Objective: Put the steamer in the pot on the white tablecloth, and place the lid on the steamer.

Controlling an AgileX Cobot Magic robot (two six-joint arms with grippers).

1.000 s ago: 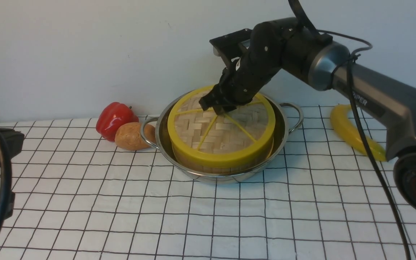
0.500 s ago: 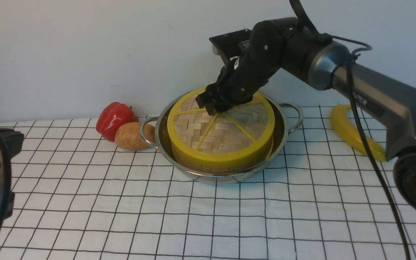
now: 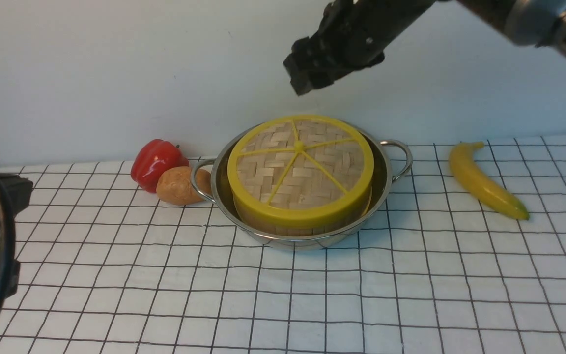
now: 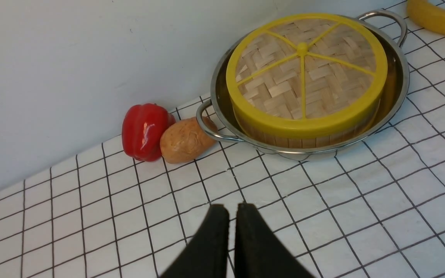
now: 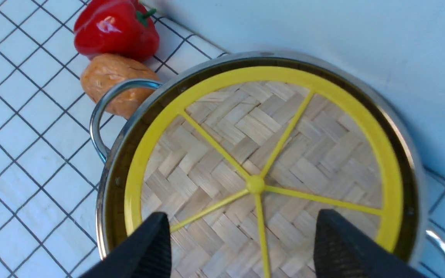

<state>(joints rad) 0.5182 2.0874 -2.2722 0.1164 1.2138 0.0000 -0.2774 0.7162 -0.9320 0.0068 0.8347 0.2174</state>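
The shiny pot stands on the white tablecloth near the back wall. Inside it sits the steamer, of which only the bamboo side wall shows. The woven lid with its yellow rim and spokes lies flat on top of the steamer and hides its contents. My right gripper hangs open high above the lid, holding nothing. In the right wrist view its fingers spread wide over the lid and the pot's rim. My left gripper is shut and empty over bare cloth, well short of the pot.
A red bell pepper and a brown potato lie against the pot's left handle. A yellow banana lies on the cloth to the right of the pot. The pale wall stands close behind the pot.
My right gripper opened off the lid's hub and rose high above the pot. The lid stays on the steamer, and the banana is uncovered. The left arm has not moved.
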